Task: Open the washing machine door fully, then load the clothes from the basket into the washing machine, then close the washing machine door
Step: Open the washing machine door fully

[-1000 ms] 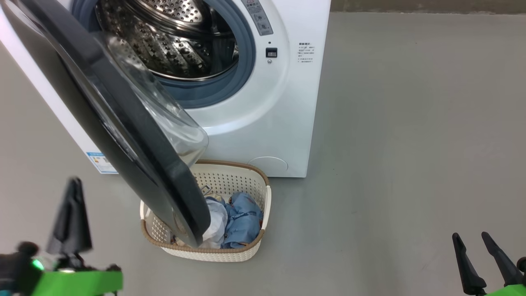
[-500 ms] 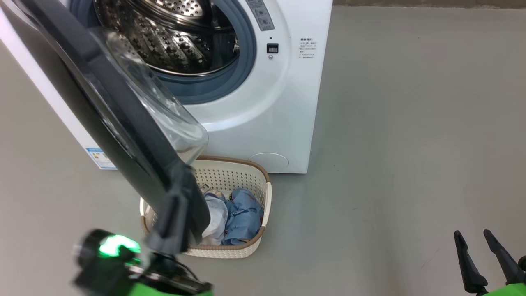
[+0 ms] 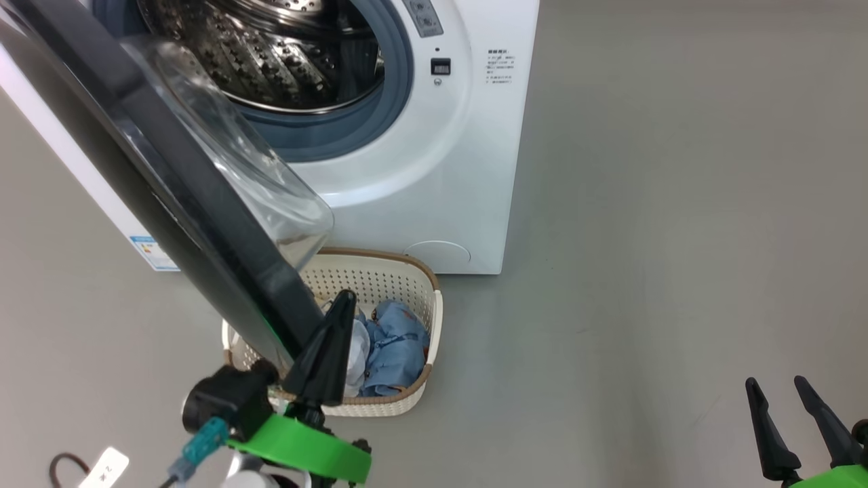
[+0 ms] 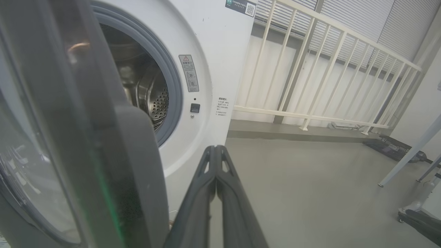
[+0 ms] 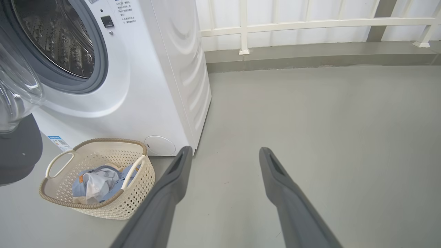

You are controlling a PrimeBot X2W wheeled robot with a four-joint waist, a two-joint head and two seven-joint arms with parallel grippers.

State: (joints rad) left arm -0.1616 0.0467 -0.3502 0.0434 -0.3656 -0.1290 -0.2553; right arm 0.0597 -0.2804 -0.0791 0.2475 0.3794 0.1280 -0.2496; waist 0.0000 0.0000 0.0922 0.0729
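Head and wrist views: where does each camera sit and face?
Head: up on the robot, looking down at washer, door, basket; left fingers and right fingers show.
Left wrist: along shut left fingers, beside the door, toward washer and railing.
Right wrist: along open right fingers, over floor, basket at left.
All three share washer and door.

Beside the left claw (image 3: 344, 297), the washing machine door (image 3: 203, 203) hid part of the basket (image 3: 386, 279), and the claw itself covered some clothes (image 3: 397, 339).
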